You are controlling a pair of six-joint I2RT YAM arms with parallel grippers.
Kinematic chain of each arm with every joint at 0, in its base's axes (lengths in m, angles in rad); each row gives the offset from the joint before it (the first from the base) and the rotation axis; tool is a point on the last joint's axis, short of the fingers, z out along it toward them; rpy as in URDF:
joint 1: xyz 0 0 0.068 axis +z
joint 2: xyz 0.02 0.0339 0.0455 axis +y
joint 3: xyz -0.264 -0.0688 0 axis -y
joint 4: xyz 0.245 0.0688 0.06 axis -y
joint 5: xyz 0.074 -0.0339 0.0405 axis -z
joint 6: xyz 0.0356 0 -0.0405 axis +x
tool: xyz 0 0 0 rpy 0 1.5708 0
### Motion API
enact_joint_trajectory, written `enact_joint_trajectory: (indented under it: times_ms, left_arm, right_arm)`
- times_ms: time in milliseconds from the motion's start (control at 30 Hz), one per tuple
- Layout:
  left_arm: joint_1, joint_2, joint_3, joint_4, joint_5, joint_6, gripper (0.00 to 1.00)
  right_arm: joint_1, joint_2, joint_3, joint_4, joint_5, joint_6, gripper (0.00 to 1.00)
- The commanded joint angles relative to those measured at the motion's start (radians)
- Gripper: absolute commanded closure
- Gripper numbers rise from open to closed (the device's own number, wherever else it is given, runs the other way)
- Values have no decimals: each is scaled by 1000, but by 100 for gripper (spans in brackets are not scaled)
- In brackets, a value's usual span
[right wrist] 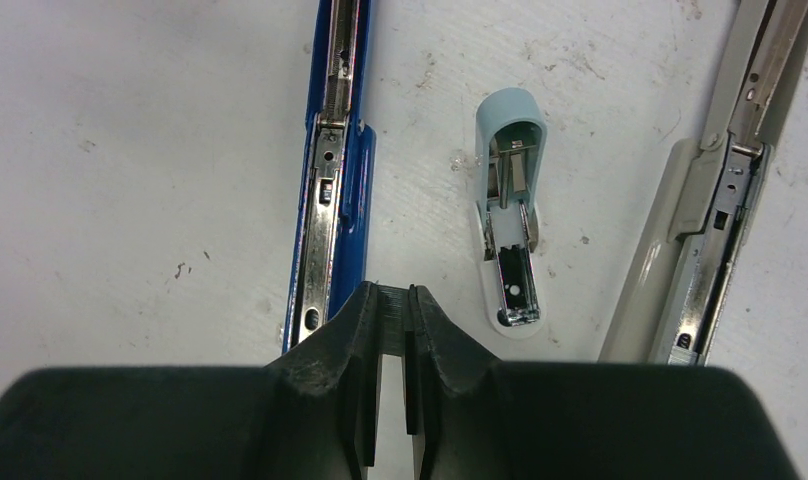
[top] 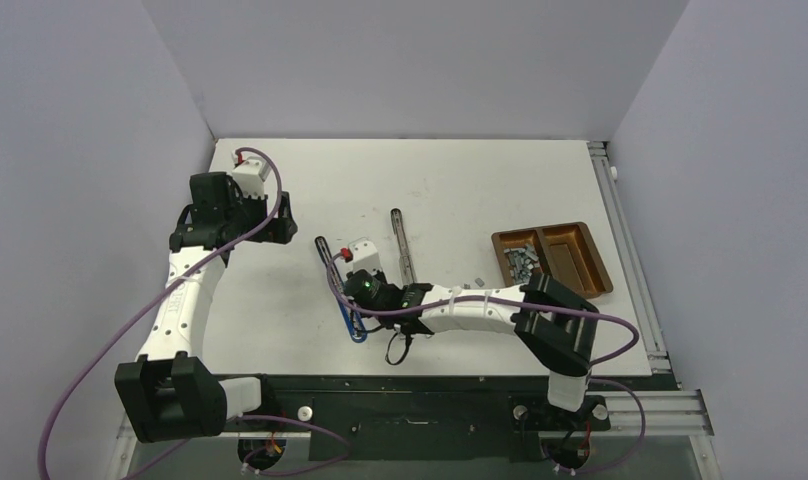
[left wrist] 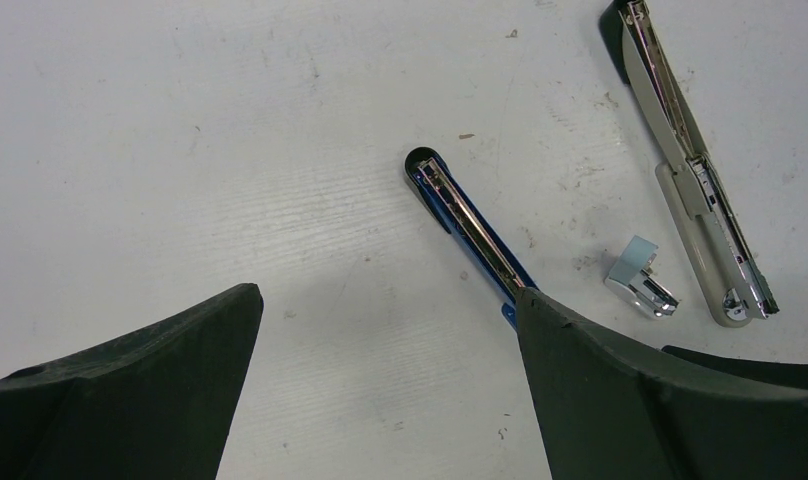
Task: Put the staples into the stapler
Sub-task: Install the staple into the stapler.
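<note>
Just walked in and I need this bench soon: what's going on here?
The right tool is shut on a short staple strip, over the table between the opened blue stapler and a small pale blue stapler. A grey stapler also lies open. The left tool hangs open and empty, off to the left. More staples sit in the left compartment of the brown tray.

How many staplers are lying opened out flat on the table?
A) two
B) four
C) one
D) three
D: the right wrist view shows a blue stapler, a small pale blue stapler and a long grey stapler, all opened out flat.
</note>
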Motion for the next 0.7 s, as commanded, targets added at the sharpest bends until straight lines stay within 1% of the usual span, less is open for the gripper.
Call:
enact_joint_trajectory:
  times_ms: [0, 333, 667]
  left_arm:
    - [8, -15, 30, 5, 3, 15, 4]
    - [8, -28, 17, -11, 1, 25, 4]
    - [7, -55, 13, -4, 4, 0, 4]
  right_arm:
    - [15, 25, 43, 65, 13, 7, 91]
    - [48, 30, 51, 69, 32, 13, 91]
    - [88, 31, 40, 87, 59, 12, 91]
